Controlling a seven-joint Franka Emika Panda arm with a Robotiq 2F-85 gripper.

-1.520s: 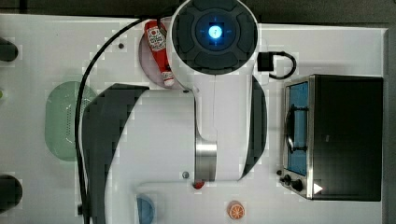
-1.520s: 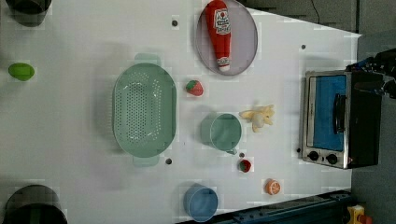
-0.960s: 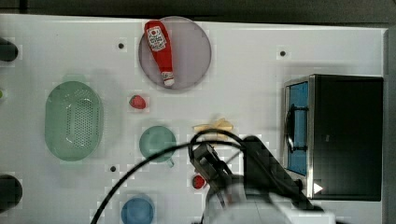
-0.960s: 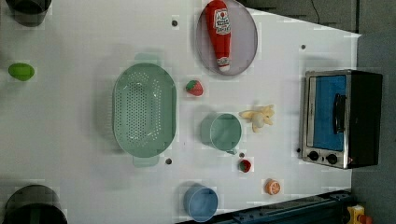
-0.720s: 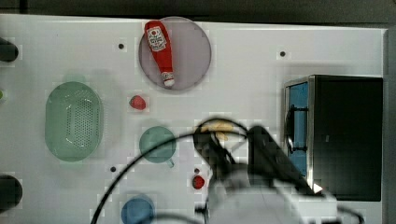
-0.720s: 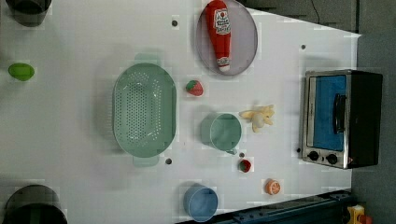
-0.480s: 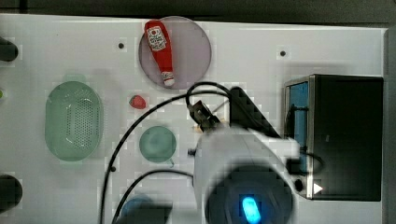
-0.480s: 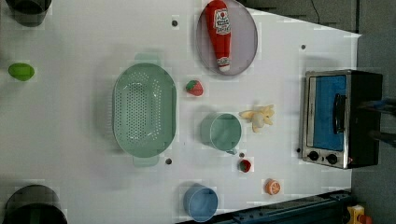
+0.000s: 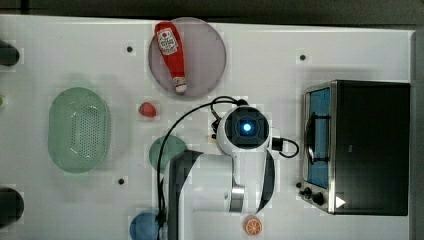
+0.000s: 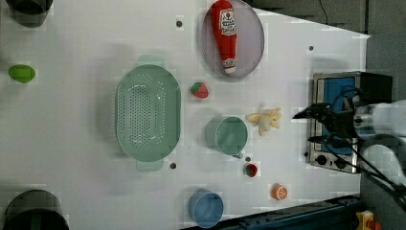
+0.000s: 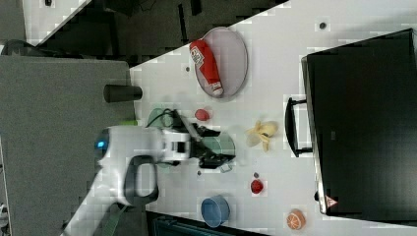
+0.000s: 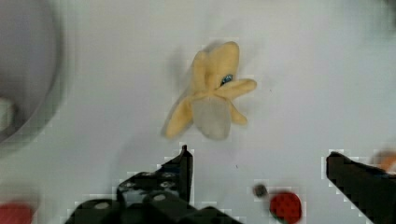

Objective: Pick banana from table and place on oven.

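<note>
The banana, pale yellow with splayed peel strips, lies on the white table between the teal cup and the oven. The banana also shows in the left view, and the banana rests near the oven's handle in the right view. My gripper hangs open above the table with nothing between its fingers, the banana just beyond the fingertips. In the left view the gripper overlaps the oven's front. In the top view my arm hides the banana; the oven stands at the top view's right.
A ketchup bottle lies on a grey plate. A green colander, strawberry, small red fruit, orange slice, blue bowl, a lime and black cups sit around the table.
My arm has swung across the top view and now sits over the banana's spot; the gripper has come in from the left view's right edge. The banana has not moved.
</note>
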